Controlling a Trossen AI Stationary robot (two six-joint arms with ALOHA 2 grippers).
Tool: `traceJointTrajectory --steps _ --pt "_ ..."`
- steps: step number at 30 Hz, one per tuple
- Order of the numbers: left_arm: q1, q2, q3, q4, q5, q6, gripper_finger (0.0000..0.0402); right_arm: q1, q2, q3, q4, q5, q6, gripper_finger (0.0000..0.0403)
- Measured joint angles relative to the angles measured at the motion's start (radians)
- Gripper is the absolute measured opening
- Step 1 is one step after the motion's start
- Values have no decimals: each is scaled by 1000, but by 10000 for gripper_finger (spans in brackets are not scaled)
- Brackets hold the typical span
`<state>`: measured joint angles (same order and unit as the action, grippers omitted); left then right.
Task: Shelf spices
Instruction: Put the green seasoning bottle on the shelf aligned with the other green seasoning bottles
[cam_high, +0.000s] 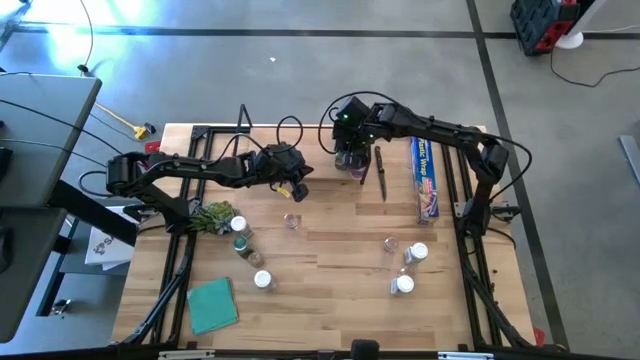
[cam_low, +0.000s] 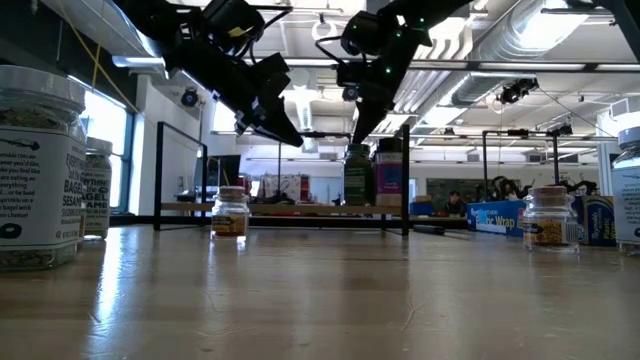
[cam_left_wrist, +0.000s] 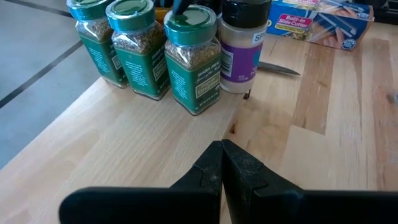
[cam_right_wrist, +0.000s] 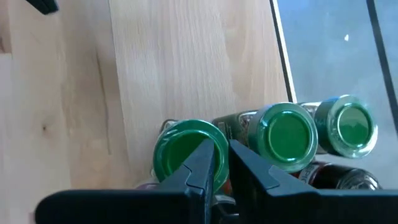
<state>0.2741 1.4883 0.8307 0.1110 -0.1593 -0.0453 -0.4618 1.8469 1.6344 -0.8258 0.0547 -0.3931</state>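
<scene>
Right gripper (cam_right_wrist: 221, 163) nearly closed, empty, just above green-lid jar (cam_right_wrist: 186, 149); two more jars (cam_right_wrist: 286, 134) beside. Left gripper (cam_left_wrist: 222, 163) closed, empty, jar row (cam_left_wrist: 193, 59) ahead. Knife (cam_high: 381, 172), wrap box (cam_high: 425, 178) near right gripper.

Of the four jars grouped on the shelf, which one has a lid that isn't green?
The dark-lidded jar with the purple-and-white label, at the end of the group toward the blue wrap box. The other three jars have green lids and green labels.

Bright, even overhead light; floor glare (cam_high: 70, 40) top left; near jar (cam_low: 38, 165) blurred.
</scene>
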Motion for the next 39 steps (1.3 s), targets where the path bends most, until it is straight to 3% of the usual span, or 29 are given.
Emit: traceJointTrajectory --steps 7,13,26,39 --pt "1 2 0 7 0 -3 0 0 -21 0 -2 5 47 41" --pt "54 76 0 130 56 -6 0 -3 -9 1 -22 -12 131 41" --pt "143 349 46 369 129 -4 0 4 5 1 -26 -23 113 41" --pt "137 405 53 525 185 -6 0 4 6 1 -23 -64 49 41"
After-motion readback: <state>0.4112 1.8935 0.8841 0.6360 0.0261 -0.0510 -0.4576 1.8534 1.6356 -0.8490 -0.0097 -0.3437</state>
